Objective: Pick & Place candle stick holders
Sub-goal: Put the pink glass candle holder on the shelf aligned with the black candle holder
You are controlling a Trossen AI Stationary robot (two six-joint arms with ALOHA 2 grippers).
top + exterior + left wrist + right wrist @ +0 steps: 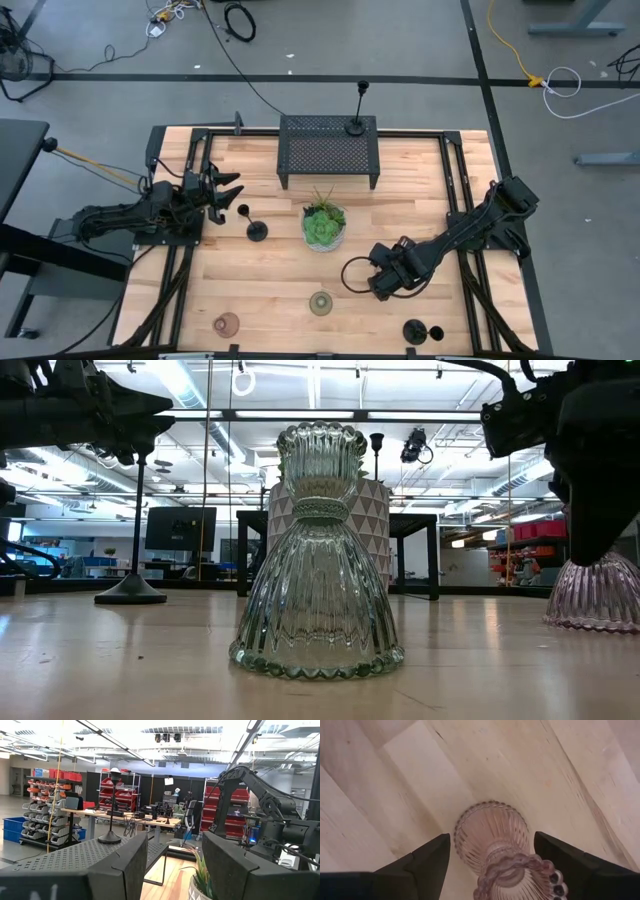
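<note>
My right gripper [385, 282] is open and points down at a pink ribbed glass cup [495, 845] that stands on its wide base on the table; its fingers stand on either side of the cup without touching it. A greenish glass cup [320, 303] and a second pink cup [227, 324] stand near the front edge. One black holder [255, 228] stands just in front of my open, empty left gripper [228, 192]. A second black holder [357, 122] stands on the mesh rack. A third black holder [420, 332] is at the front right.
A green plant in a patterned pot [324, 224] stands mid-table between the arms. The black mesh rack [329, 150] stands at the far edge. In the low view the greenish cup [318, 560] fills the middle, with the pink cup [600, 595] to its right.
</note>
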